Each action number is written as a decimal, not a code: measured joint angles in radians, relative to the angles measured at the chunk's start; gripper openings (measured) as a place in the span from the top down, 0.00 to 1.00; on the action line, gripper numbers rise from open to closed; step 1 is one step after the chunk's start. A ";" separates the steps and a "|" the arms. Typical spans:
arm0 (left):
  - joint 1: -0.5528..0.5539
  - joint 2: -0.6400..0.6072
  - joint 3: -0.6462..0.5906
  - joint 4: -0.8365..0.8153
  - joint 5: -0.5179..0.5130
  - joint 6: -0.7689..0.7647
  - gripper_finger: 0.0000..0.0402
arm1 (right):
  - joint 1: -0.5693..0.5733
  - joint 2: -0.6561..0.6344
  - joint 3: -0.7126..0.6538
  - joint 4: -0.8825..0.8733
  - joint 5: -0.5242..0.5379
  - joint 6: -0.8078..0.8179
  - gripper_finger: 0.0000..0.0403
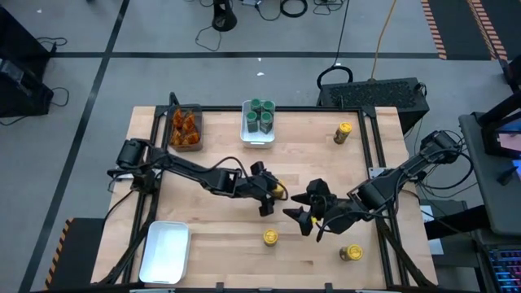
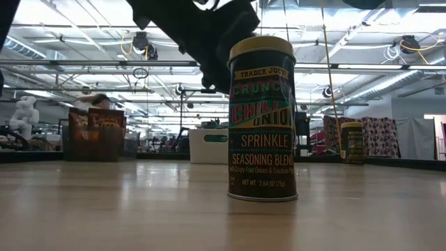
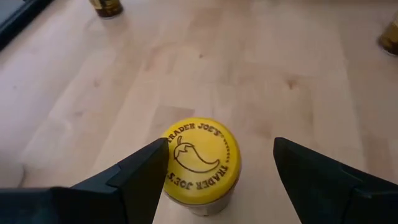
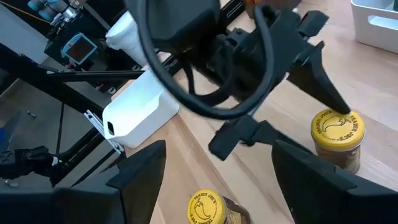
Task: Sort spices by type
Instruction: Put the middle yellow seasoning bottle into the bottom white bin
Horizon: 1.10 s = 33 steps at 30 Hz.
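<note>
A yellow-lidded jar (image 1: 279,193) stands upright at mid-table, between the open fingers of my left gripper (image 1: 269,198). In the left wrist view the jar's lid (image 3: 200,158) lies between the two fingers of my left gripper (image 3: 221,168). My right gripper (image 1: 304,216) is open and empty just to the jar's right, above the table; it also shows in its own wrist view (image 4: 217,180). Three more yellow-lidded jars stand at near centre (image 1: 269,237), near right (image 1: 352,253) and far right (image 1: 343,133). Green-lidded jars (image 1: 260,116) stand in a white tray (image 1: 257,140). Orange-brown pieces (image 1: 185,126) lie in a dark bin. My left gripper comes at the jar slanting down from the table's left. One finger (image 3: 146,171) stands right against the lid's rim (image 3: 169,163), and I cannot tell whether it touches. The other finger (image 3: 305,174) stands apart from the jar, which rests upright on the table.
A second white tray (image 1: 165,252) lies at the near left corner. A black frame (image 1: 370,122) runs around the wooden tabletop. The near-centre jar (image 2: 263,118) fills the middle of the low view, with bare wood around it.
</note>
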 joint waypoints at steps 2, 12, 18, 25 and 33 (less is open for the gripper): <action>0.000 0.002 0.000 -0.002 -0.020 0.002 0.27 | 0.000 0.000 0.000 -0.008 0.000 -0.007 0.32; -0.013 -0.012 0.006 0.061 -0.051 0.138 0.27 | 0.000 0.000 0.000 -0.035 -0.001 -0.030 0.32; -0.011 0.000 0.008 0.064 -0.047 0.147 0.27 | -0.001 0.000 0.000 -0.046 -0.026 -0.030 0.32; 0.017 0.003 0.007 0.064 -0.047 0.147 0.27 | -0.002 0.000 0.000 -0.051 -0.025 -0.037 0.32; 0.037 0.003 -0.013 0.072 0.009 0.145 0.27 | -0.008 0.000 0.000 -0.057 -0.025 -0.037 0.32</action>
